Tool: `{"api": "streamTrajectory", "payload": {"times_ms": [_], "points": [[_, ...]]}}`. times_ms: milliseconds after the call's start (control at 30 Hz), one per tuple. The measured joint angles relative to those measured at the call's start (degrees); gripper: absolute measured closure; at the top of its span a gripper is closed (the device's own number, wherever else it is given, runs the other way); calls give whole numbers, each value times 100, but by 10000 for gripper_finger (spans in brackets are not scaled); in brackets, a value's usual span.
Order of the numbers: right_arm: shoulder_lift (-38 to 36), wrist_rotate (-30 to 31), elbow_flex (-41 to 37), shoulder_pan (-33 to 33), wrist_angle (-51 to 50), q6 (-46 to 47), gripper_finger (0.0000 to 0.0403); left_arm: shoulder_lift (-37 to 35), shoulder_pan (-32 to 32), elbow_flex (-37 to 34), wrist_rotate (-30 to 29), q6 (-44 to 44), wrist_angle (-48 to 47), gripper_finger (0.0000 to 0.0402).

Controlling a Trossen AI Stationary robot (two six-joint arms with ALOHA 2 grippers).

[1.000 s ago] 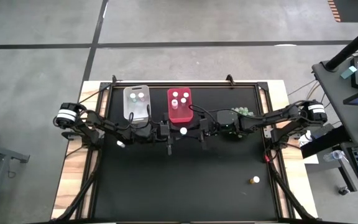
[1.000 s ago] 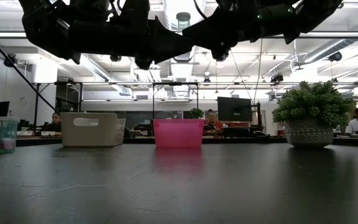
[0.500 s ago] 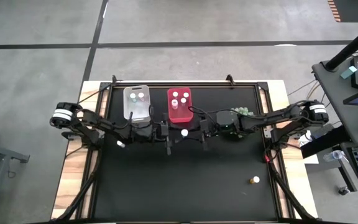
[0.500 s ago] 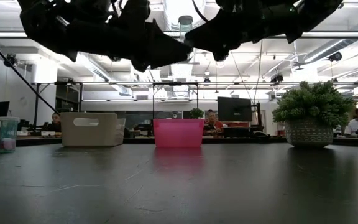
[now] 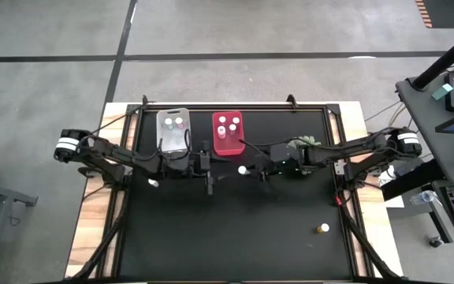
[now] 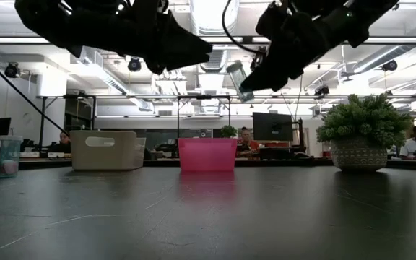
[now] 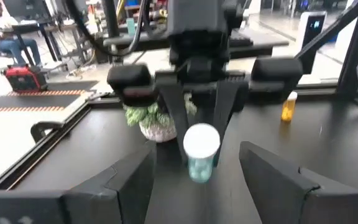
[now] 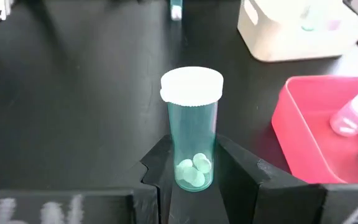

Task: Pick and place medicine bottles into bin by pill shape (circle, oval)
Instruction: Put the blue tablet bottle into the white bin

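1. high view: the right gripper (image 5: 252, 170) hangs over the black table (image 5: 235, 237) just in front of the red bin (image 5: 227, 134), clamped on a white-capped teal bottle (image 5: 243, 169). the left gripper (image 5: 210, 164) faces it from the other side, apart from the bottle, in front of the clear bin (image 5: 173, 130). each bin holds a few white-capped bottles. an amber bottle (image 5: 322, 229) stands alone near the table's front right. a lone bottle (image 5: 153, 183) sits by the left arm.

2. low view: the teal bottle (image 6: 238, 79) hangs tilted in the air, pinched by the right gripper (image 6: 255, 78), above and to the right of the red bin (image 6: 207, 154). the left gripper (image 6: 193, 52) is beside it, touching nothing. the clear bin (image 6: 104, 149) stands left of the red one, a potted plant (image 6: 360, 133) at right, another bottle (image 6: 9, 155) at far left.

3. left wrist view: the left fingers (image 7: 129, 180) are spread wide and empty; the bottle (image 7: 200, 152) sits beyond them in the opposite gripper (image 7: 197, 127).

4. right wrist view: the right fingers (image 8: 238, 171) grip the lower body of the teal bottle (image 8: 192, 127), pale pills at its bottom; the red bin (image 8: 328, 134) and clear bin (image 8: 300, 28) lie beyond.
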Motion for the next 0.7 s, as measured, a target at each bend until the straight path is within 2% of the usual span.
{"api": "streamTrajectory", "payload": {"times_ms": [267,700], "points": [[75,7,0,0,27,-30,307,691,4,90,58,-49,1003,185],[75,15,-2,0,176,-47,307,1381,48,538,182,-162,1041,185]]}}
